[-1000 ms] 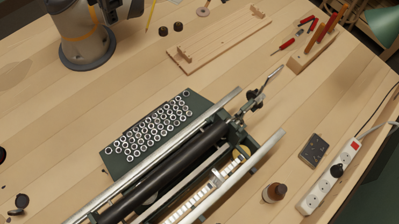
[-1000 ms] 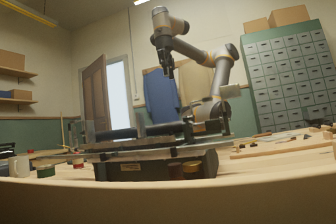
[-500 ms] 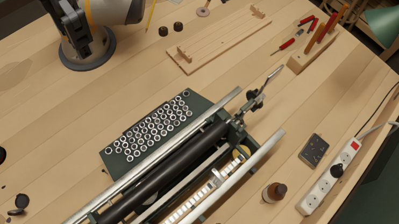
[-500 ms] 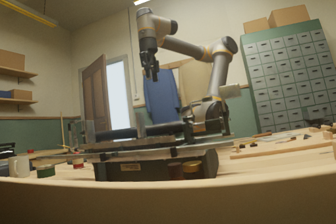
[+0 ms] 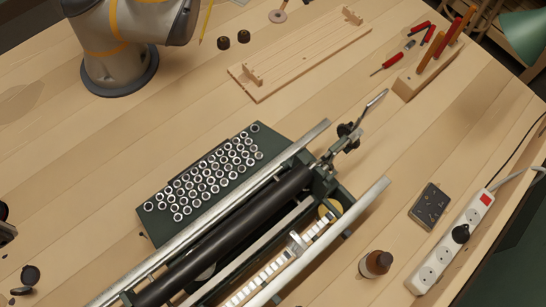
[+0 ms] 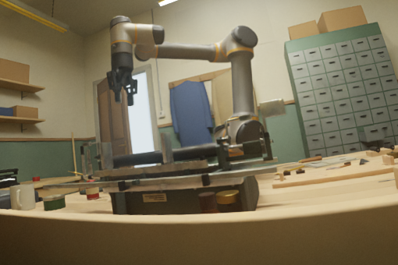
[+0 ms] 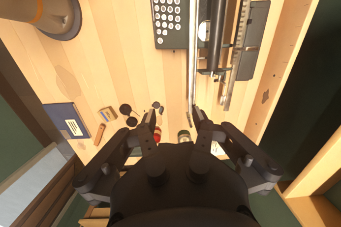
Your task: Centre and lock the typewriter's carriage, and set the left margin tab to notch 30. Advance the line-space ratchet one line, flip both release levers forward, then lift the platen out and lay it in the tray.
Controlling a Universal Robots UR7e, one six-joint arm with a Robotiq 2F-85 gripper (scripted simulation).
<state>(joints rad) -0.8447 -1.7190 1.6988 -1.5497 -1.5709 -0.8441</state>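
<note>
The typewriter's carriage end (image 7: 216, 73), with its steel rail (image 7: 192, 53) and black platen (image 7: 216, 32), lies far below and ahead of my gripper (image 7: 173, 113). My gripper (image 6: 123, 97) is open and holds nothing, hanging high above the bench beside the typewriter. The typewriter (image 5: 225, 207) sits on the bench with its round keys (image 5: 209, 175) toward the robot base (image 5: 116, 70); its carriage stands shifted to one side. The wooden tray (image 5: 300, 52) lies flat beyond the typewriter. The return lever (image 5: 372, 104) sticks out at the carriage's right end.
Behind the typewriter stand a tool block with screwdrivers (image 5: 429, 66) and small black knobs (image 5: 233, 40). A power strip (image 5: 451, 243), a brown bottle (image 5: 374, 263) and a dark pad (image 5: 429, 206) lie by the bench edge. Small tins (image 7: 184, 135), a blue book (image 7: 66, 120) and a mug (image 6: 22, 196) sit under the gripper.
</note>
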